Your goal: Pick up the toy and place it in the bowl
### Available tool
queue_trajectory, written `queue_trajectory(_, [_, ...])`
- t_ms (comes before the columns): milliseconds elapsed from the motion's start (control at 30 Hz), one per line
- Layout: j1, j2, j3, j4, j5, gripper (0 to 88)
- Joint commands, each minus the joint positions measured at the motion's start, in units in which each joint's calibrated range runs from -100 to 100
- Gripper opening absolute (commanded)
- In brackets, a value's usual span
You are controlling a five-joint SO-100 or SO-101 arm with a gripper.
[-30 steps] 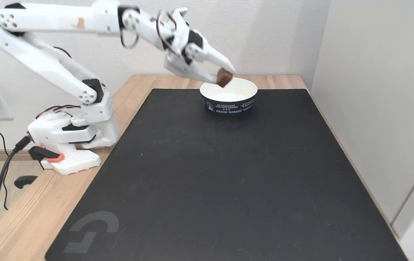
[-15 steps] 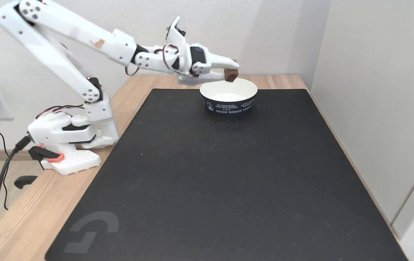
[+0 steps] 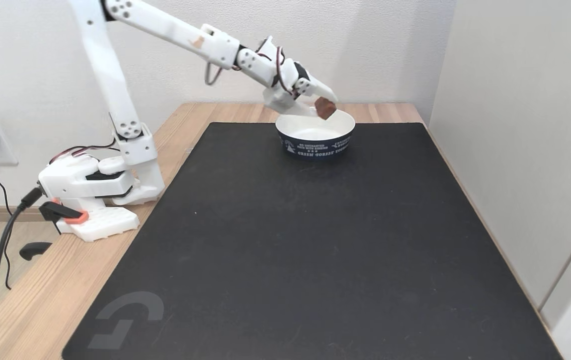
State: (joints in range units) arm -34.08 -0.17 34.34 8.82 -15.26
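The toy, a small reddish-brown block, hangs just above the far part of the bowl's opening. My gripper is shut on it, pointing down and to the right from the white arm. The bowl is round, white inside and dark navy outside with white lettering. It stands on the far part of the black mat, and its white inside holds nothing that I can see.
A large black mat covers most of the wooden table. The arm's white base is clamped at the table's left edge, with cables and a wall socket beside it. A pale wall panel stands close on the right.
The arm has stretched farther out and its upper link has risen. The gripper has tilted downward and carried the toy slightly right, still above the bowl's opening.
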Motion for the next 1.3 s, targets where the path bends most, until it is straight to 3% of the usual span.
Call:
queue_trajectory(0, [-3.3,3.9,-5.5,0.4,-0.2,3.2])
queue_trajectory(133, [-4.1,4.1,-8.4,6.7,-0.2,18.1])
queue_trajectory(167, [-3.9,4.1,-9.4,10.6,-0.2,28.9])
queue_trajectory(200, [-3.7,4.0,-9.8,12.1,-0.2,32.7])
queue_trajectory(367, [-2.5,3.8,-10.0,13.9,-0.2,35.9])
queue_trajectory(467, [-1.2,0.9,-10.0,14.0,-0.1,29.5])
queue_trajectory(500, [0.7,-3.3,-9.1,14.2,0.2,17.3])
queue_trajectory(567, [3.5,-8.7,-7.9,17.3,0.2,2.3])
queue_trajectory(600, [5.4,-11.8,-7.1,19.3,0.3,0.7])
queue_trajectory(633, [9.3,-18.3,-3.4,22.3,0.4,4.3])
queue_trajectory(767, [19.5,-33.8,12.2,22.9,0.4,2.0])
queue_trajectory(833, [27.1,-46.6,27.5,18.6,3.3,2.0])
queue_trajectory(967, [34.8,-66.2,48.6,12.0,5.0,2.1])
queue_trajectory(1100, [36.2,-80.3,61.3,12.1,5.0,2.1])
queue_trajectory(1167, [35.9,-88.6,65.7,17.1,5.1,2.1])
queue_trajectory(1267, [36.4,-99.2,65.2,34.8,6.0,2.1])
